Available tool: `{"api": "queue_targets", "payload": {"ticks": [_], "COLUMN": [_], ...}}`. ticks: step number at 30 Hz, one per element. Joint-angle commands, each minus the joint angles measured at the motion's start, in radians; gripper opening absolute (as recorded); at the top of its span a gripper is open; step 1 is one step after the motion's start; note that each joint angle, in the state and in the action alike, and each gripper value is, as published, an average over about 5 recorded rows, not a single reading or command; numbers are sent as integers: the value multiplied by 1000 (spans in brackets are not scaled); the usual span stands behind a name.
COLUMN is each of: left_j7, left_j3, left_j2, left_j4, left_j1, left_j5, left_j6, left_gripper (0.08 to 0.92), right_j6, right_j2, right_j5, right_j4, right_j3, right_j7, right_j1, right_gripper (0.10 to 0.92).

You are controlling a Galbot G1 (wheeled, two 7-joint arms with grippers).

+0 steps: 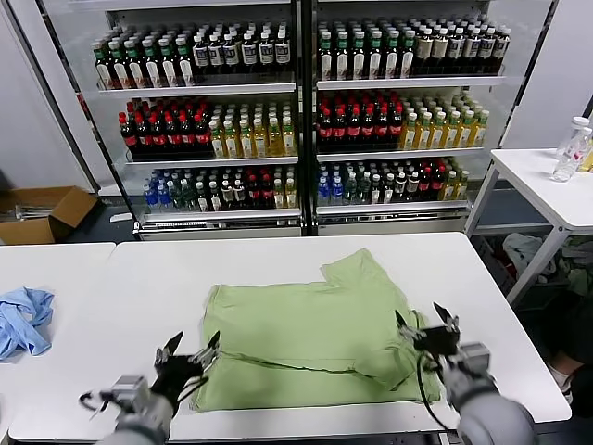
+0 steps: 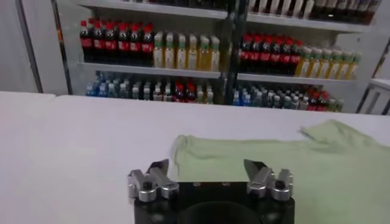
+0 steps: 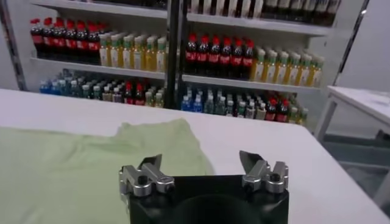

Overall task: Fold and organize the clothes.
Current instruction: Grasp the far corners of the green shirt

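Both grippers, left (image 1: 188,351) and right (image 1: 427,324), hang open at lower frame; I risk pinching uneven layers of the green shirt (image 1: 306,324), skewing the fold.

White rectangular table (image 1: 167,278), bare surface toward the left side. Crumpled light blue cloth garment (image 1: 22,320) on adjoining white table at far left. Behind: glass-door drinks cooler (image 1: 298,111) with shelved bottles. Open brown cardboard box (image 1: 42,213) on floor. Clear plastic bottle (image 1: 572,148) on white side table (image 1: 547,190).

The white table (image 1: 278,269) carries the green shirt (image 1: 306,338), apparently partly folded.
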Motion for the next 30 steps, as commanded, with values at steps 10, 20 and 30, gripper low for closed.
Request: {"api": "queue_targets", "payload": {"ticks": [10,20,30], "left_j7": [-23,53,57], "left_j3": [262,274,244], "left_j2": [-18,26,44], "left_j4": [669,578,524], "left_j1": [-623,-515,-451], "left_j5": [49,71,48], "left_j6": [25,61,59], "left_gripper": [823,706,420], "right_j6": [-17,39,91], "right_j2": [130,175,166], "right_j5": [51,57,51], "right_j4": [-636,-827,-772], "right_j3": [-261,-289,-323], "right_j7": [-26,-87,-167], "right_j1": [546,557,515], "right_gripper": [823,697,412]}}
